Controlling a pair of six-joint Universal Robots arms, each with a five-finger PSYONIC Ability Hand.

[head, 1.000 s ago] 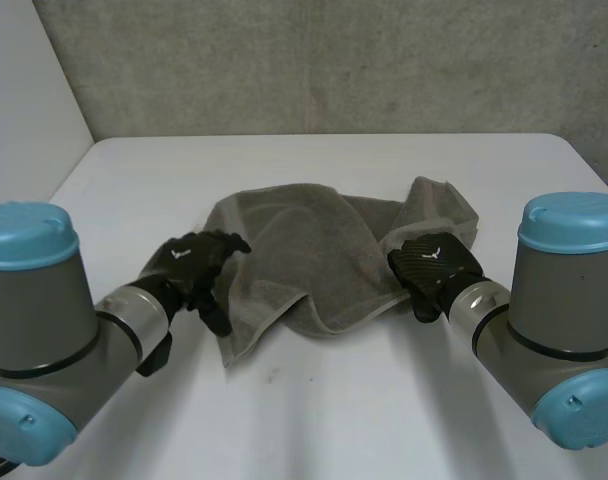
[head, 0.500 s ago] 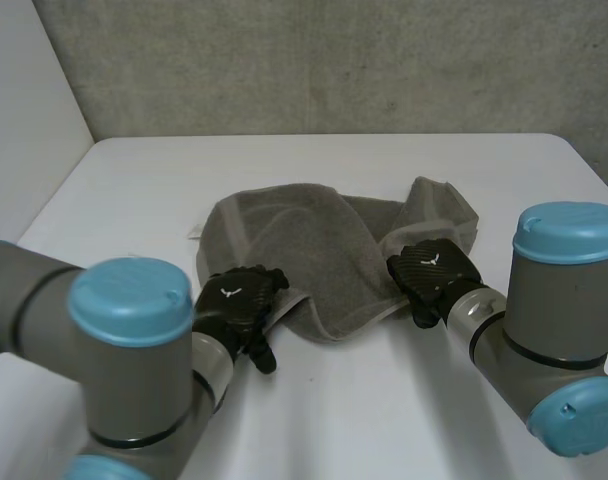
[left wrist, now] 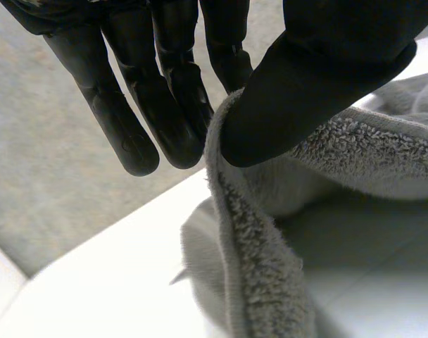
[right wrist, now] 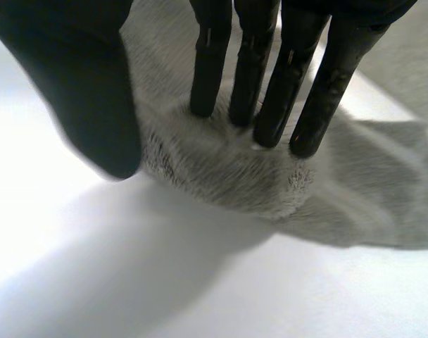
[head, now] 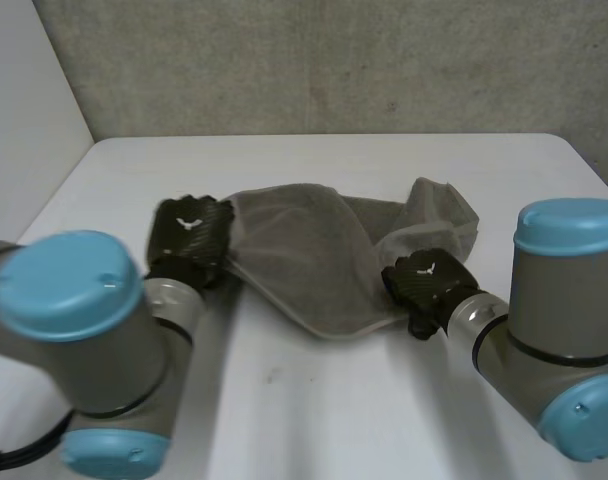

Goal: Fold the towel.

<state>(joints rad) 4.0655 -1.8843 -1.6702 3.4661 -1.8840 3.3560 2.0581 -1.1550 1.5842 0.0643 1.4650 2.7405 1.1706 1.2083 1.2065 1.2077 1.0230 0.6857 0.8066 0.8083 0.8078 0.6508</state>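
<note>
**One grey-brown terry towel point(head: 304, 250), pinched at one end and pressed flat at the other**

Rumpled and soft, the towel lies across the middle of the smooth white counter point(head: 324, 400) and spans the space between the two arms. Its nap is looped and fuzzy, with a flatter woven band running along the hem. A loose flap is bunched up beyond the right arm, on the side towards the rough, speckled grey wall point(head: 334, 60).

The black left robot hand point(head: 189, 232), its back patterned like carbon weave, is at the towel's left end. From there the cloth pulls out in a fairly smooth sheet. In the left wrist view the broad, rounded thumb point(left wrist: 319, 77) clamps the thick hem point(left wrist: 263, 282) against the glossy fingers point(left wrist: 179, 120). The hand is closed on the towel, and the held edge stands up off the counter in a curved ridge.

The black right robot hand point(head: 424, 278) sits on the towel's near right edge. In the right wrist view its slender fingers point(right wrist: 270, 91) are straight, and their tips sink into the pile of a plump, rolled fold point(right wrist: 221, 165). The thumb point(right wrist: 80, 84) is spread well apart from them, just beside the fold's edge. This hand is wide and presses the cloth down without gripping it.
</note>
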